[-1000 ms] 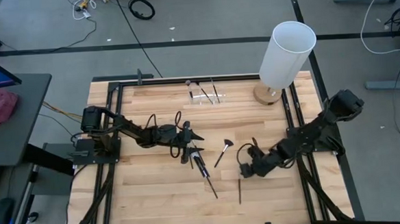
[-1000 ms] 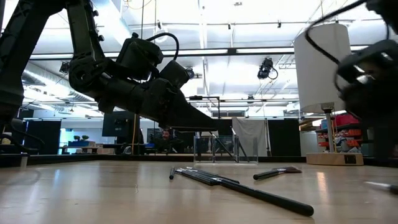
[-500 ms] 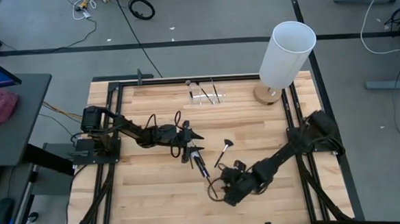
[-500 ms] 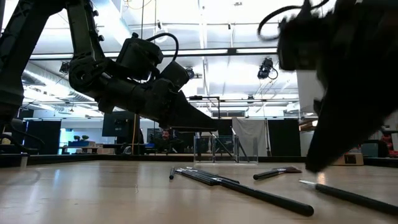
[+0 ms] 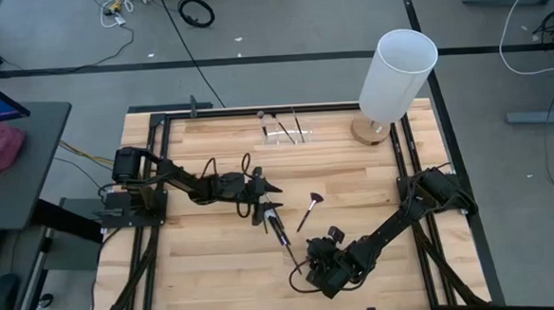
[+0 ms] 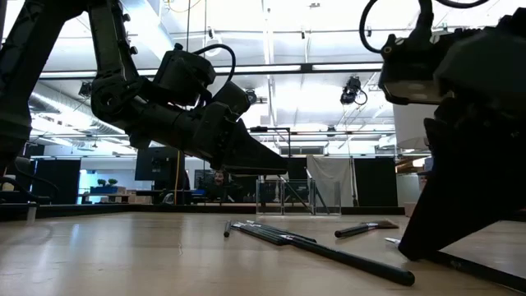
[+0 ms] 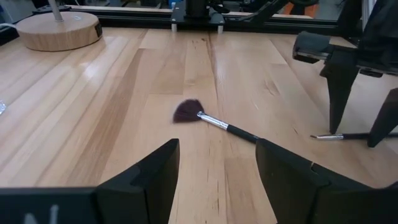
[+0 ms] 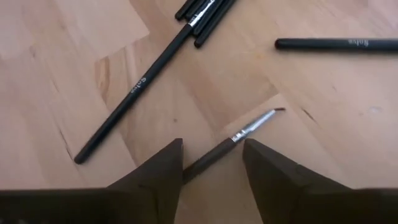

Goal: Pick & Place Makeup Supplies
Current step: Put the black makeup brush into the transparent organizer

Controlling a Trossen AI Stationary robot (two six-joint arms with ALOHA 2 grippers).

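Note:
Several black makeup brushes (image 5: 277,226) lie flat in a bundle at mid-table, with a fan brush (image 5: 308,210) just to their right. A thin brush with a silvery ferrule (image 8: 241,132) lies near the front edge. My right gripper (image 8: 212,148) slants down over it, open, one finger on each side of its handle. The fingertips stand at the table top in the low view (image 6: 431,242). My left gripper (image 5: 266,190) hovers open just above the bundle's far end, pointing toward the fan brush (image 7: 211,119). My right gripper straddles the thin brush's handle (image 8: 205,160), fingers coming from above at a slant and lying across it. The handle runs close by one finger (image 8: 163,174); whether it touches, I cannot tell. The brush lies flat on the table.
A small clear holder (image 5: 283,133) with a few sticks stands at the far middle. A tall white cylinder (image 5: 398,71) on a round wooden base (image 5: 371,131) stands at the far right. Black rails frame the table. Bare wood lies at the near left.
My right gripper has swept from the right side toward the table's left and near edge, sinking and rolling its wrist, and now stands over the thin brush. The thin brush has slid leftward and turned on the table. My left gripper has kept still.

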